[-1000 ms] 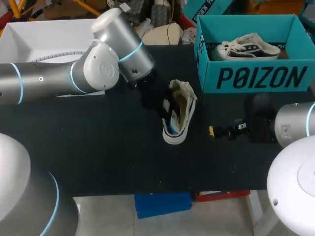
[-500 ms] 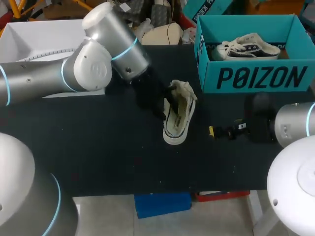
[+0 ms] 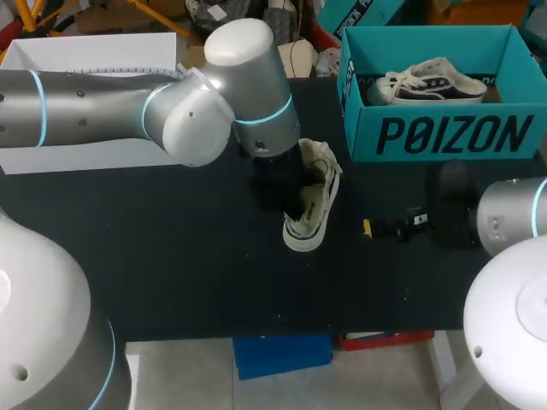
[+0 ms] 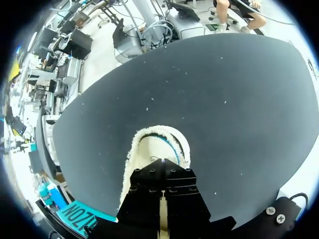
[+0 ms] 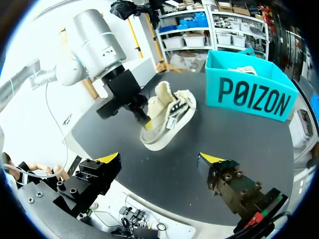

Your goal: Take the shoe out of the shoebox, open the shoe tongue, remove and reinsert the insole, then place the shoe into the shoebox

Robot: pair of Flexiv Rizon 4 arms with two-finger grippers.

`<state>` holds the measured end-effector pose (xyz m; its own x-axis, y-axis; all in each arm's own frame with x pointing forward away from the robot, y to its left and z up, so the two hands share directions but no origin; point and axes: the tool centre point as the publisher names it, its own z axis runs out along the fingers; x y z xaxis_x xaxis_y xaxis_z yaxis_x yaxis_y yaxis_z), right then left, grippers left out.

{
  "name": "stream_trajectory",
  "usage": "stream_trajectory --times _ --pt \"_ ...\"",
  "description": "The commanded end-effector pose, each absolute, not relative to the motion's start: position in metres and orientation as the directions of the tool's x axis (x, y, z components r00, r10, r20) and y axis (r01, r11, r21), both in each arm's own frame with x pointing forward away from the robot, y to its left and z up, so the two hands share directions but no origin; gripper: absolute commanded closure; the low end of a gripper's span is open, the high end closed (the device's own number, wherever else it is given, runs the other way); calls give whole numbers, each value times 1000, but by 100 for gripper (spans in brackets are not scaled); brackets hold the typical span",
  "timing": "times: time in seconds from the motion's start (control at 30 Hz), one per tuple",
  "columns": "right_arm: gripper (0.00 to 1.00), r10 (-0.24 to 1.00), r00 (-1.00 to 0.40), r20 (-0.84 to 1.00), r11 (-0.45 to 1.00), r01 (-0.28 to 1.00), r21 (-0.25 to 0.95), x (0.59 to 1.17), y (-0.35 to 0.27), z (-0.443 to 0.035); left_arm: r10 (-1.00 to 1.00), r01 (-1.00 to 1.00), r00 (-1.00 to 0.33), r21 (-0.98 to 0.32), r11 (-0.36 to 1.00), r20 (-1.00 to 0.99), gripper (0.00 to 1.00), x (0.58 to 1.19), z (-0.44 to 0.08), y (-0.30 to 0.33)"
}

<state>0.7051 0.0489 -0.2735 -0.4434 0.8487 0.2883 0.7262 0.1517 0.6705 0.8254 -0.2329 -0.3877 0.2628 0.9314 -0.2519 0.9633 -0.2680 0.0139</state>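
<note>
Left arm bent down at the middle, right arm low at the side.
The left arm (image 3: 102,111) reaches in past centre, wrist turned downward, its tool (image 5: 146,124) with fingers drawn close together. The right arm (image 3: 513,218) lies level, its tool (image 5: 159,158) spread wide.

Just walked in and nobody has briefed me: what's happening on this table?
The left gripper is at the opening of the pale shoe, which lies out on the black table. The right gripper hangs open and empty to one side, touching nothing. The teal shoebox stands behind, with a second shoe in it.
</note>
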Motion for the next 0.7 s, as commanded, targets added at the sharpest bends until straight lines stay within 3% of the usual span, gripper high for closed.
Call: stream_trajectory --times 0.03,0.53,0.7 --pt "0 848 -444 290 149 725 672 705 49 -275 952 961 274 14 -275 -133 100 829 -394 -238" --pt "0 848 -444 290 149 725 672 705 49 -275 968 973 226 -16 -229 -108 100 832 -436 -238" --pt "0 848 -444 290 149 725 672 705 49 -275 962 979 192 -34 -203 -193 100 829 -419 -241"
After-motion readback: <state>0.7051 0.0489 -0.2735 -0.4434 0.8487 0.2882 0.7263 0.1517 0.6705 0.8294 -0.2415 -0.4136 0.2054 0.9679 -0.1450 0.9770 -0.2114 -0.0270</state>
